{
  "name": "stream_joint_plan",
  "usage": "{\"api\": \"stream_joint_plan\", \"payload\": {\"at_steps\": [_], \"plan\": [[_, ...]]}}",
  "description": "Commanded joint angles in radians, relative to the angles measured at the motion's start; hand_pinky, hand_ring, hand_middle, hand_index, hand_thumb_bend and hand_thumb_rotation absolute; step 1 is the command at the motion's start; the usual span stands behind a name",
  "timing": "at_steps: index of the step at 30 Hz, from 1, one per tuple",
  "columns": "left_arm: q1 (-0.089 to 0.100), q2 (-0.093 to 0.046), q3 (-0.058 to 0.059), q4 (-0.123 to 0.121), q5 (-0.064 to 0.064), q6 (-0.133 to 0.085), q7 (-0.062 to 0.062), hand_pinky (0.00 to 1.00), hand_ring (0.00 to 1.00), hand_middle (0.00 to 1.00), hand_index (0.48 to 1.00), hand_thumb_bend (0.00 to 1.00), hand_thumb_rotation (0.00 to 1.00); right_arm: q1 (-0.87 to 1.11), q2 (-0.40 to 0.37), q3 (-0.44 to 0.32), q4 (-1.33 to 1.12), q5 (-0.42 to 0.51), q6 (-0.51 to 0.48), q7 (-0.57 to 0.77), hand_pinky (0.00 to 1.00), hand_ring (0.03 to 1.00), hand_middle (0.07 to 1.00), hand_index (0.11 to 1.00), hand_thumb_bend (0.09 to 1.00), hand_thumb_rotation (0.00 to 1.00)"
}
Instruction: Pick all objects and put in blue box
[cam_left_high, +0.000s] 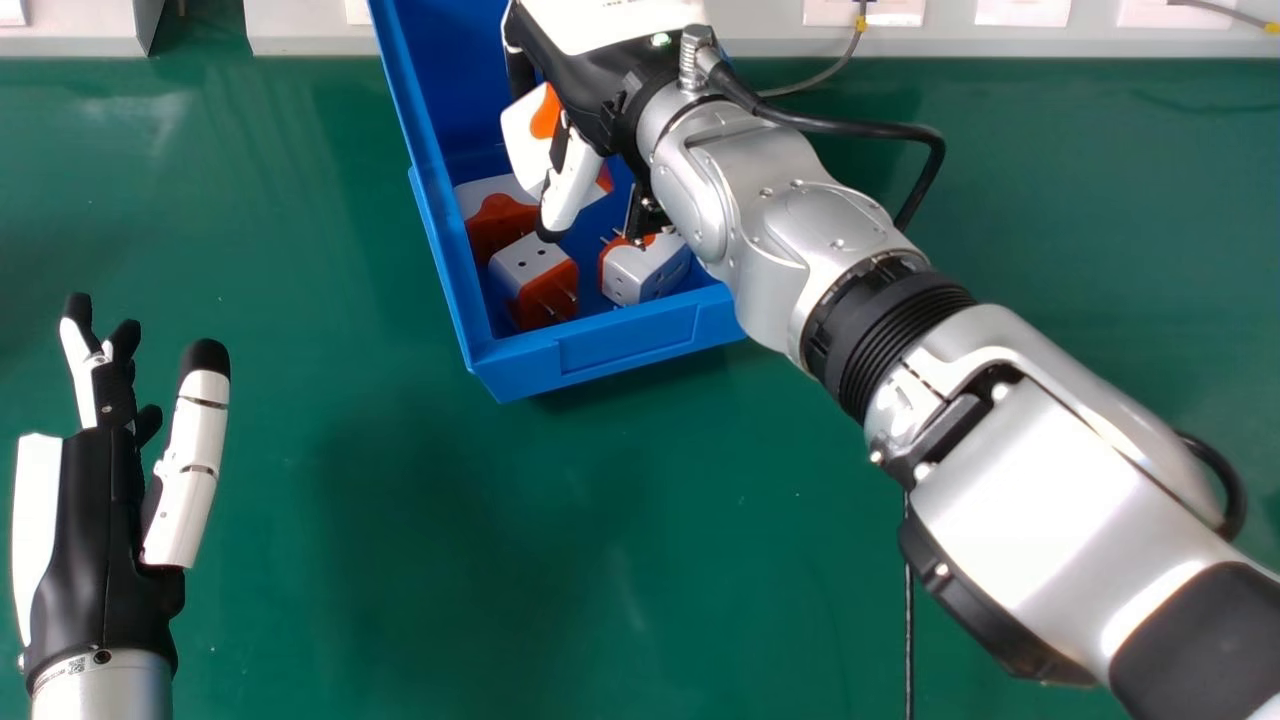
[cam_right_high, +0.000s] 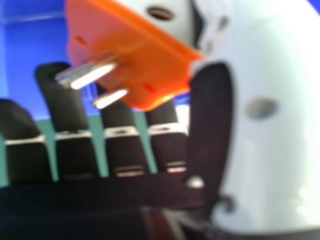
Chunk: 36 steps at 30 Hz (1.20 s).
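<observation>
My right hand (cam_left_high: 590, 90) is over the blue box (cam_left_high: 625, 342) in the head view, its fingers and thumb (cam_left_high: 572, 185) round a white and orange plug adapter (cam_left_high: 522, 145). In the right hand view the adapter (cam_right_high: 137, 55) shows its orange face and metal prongs beside the thumb of my right hand (cam_right_high: 220, 125). Several adapters lie in the box: one at the left wall (cam_left_high: 497, 222), one near the front left corner (cam_left_high: 535, 278) and one farther right (cam_left_high: 645, 270). My left hand (cam_left_high: 95, 530) is at the lower left over the table, its fingers straight.
Green table surface (cam_left_high: 420, 560) surrounds the box on the left and in front. My silver right forearm (cam_left_high: 1040, 470) crosses the right half of the head view. A grey ledge (cam_left_high: 1000, 42) runs along the back, and a thin black cable (cam_left_high: 908, 620) lies at the front.
</observation>
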Motion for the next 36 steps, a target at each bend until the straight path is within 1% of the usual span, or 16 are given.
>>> {"api": "stream_joint_plan", "payload": {"at_steps": [1, 7, 8, 9, 10, 11, 12, 13, 14, 15, 17, 21, 27, 30, 32, 36], "plan": [[0.003, 0.0, 0.0, -0.032, -0.001, 0.002, 0.0, 0.93, 0.99, 0.99, 0.977, 0.47, 0.91, -0.024, 0.0, -0.014, -0.018, 0.016, -0.008, -0.033, 0.18, 0.244, 0.393, 0.495, 0.518, 0.01], [0.002, 0.0, -0.007, -0.034, 0.002, -0.004, -0.001, 0.93, 0.99, 0.99, 0.977, 0.46, 0.9, -0.005, -0.007, 0.0, -0.015, 0.021, -0.006, -0.026, 0.21, 0.294, 0.408, 0.499, 0.518, 0.01], [0.001, 0.0, -0.008, -0.034, 0.0, -0.007, -0.002, 0.93, 0.99, 0.99, 0.977, 0.46, 0.9, -0.004, -0.009, 0.005, -0.016, 0.02, -0.009, -0.015, 0.25, 0.339, 0.422, 0.501, 0.518, 0.01], [0.001, 0.0, -0.009, -0.035, 0.002, -0.008, -0.001, 0.93, 0.99, 0.99, 0.977, 0.46, 0.9, -0.003, -0.01, 0.011, -0.016, 0.016, -0.011, -0.007, 0.25, 0.339, 0.422, 0.501, 0.518, 0.01], [0.0, 0.001, -0.011, -0.034, 0.004, -0.01, 0.0, 0.93, 0.99, 0.99, 0.977, 0.46, 0.9, -0.002, -0.012, 0.016, -0.016, 0.014, -0.013, -0.005, 0.42, 0.538, 0.602, 0.645, 0.562, 0.13], [-0.002, 0.002, -0.011, -0.029, 0.003, -0.014, 0.0, 0.93, 0.99, 0.99, 0.977, 0.46, 0.9, -0.001, -0.013, 0.019, -0.016, 0.013, -0.014, -0.004, 0.42, 0.538, 0.602, 0.645, 0.562, 0.13], [-0.005, 0.004, -0.011, -0.021, 0.001, -0.019, -0.001, 0.93, 0.99, 0.99, 0.977, 0.46, 0.9, 0.0, -0.014, 0.02, -0.017, 0.014, -0.014, -0.004, 0.49, 0.616, 0.673, 0.703, 0.578, 0.18], [-0.009, 0.006, -0.009, -0.012, -0.003, -0.025, -0.002, 0.93, 0.99, 0.99, 0.977, 0.46, 0.9, 0.001, -0.015, 0.018, -0.017, 0.018, -0.014, -0.002, 0.49, 0.616, 0.673, 0.703, 0.578, 0.18], [-0.01, 0.005, -0.008, -0.009, -0.006, -0.029, -0.002, 0.93, 0.99, 0.99, 0.977, 0.46, 0.9, 0.003, -0.015, 0.015, -0.018, 0.023, -0.014, -0.002, 0.55, 0.679, 0.734, 0.751, 0.59, 0.21], [-0.014, 0.006, -0.008, -0.005, -0.008, -0.03, -0.003, 0.93, 0.99, 0.99, 0.977, 0.46, 0.9, 0.005, -0.015, 0.011, -0.019, 0.028, -0.015, -0.001, 0.55, 0.679, 0.734, 0.751, 0.59, 0.21], [-0.018, 0.006, -0.01, 0.0, -0.008, -0.033, -0.003, 0.93, 0.99, 0.99, 0.977, 0.44, 0.89, 0.009, -0.015, 0.006, -0.022, 0.034, -0.015, -0.002, 0.69, 0.826, 0.864, 0.856, 0.614, 0.29], [-0.026, 0.012, -0.008, 0.012, -0.003, -0.039, -0.004, 0.93, 0.99, 0.99, 0.978, 0.43, 0.89, 0.015, -0.013, 0.0, -0.025, 0.041, -0.013, -0.003, 0.81, 0.941, 0.956, 0.941, 0.626, 0.35], [-0.036, 0.012, -0.011, 0.024, 0.002, -0.044, 0.0, 0.93, 0.99, 0.99, 0.978, 0.42, 0.89, 0.018, -0.008, -0.014, -0.029, 0.055, 0.002, 0.0, 0.85, 0.976, 0.982, 0.967, 0.618, 0.37], [-0.038, 0.011, -0.011, 0.019, -0.001, -0.041, -0.002, 0.93, 0.99, 0.99, 0.978, 0.42, 0.89, 0.018, -0.01, -0.029, -0.037, 0.074, 0.009, -0.004, 0.87, 0.99, 0.993, 0.978, 0.576, 0.38], [-0.04, 0.014, -0.012, 0.022, 0.003, -0.042, -0.002, 0.93, 0.99, 0.99, 0.978, 0.42, 0.89, 0.028, -0.016, -0.053, -0.058, 0.098, 0.014, -0.013, 0.87, 0.989, 0.996, 0.981, 0.548, 0.37], [-0.05, 0.017, -0.012, 0.042, 0.003, -0.056, -0.001, 0.94, 0.99, 0.99, 0.98, 0.41, 0.89, 0.064, -0.031, -0.093, -0.138, 0.131, 0.027, -0.022, 0.87, 0.988, 0.998, 0.982, 0.485, 0.33]]}}
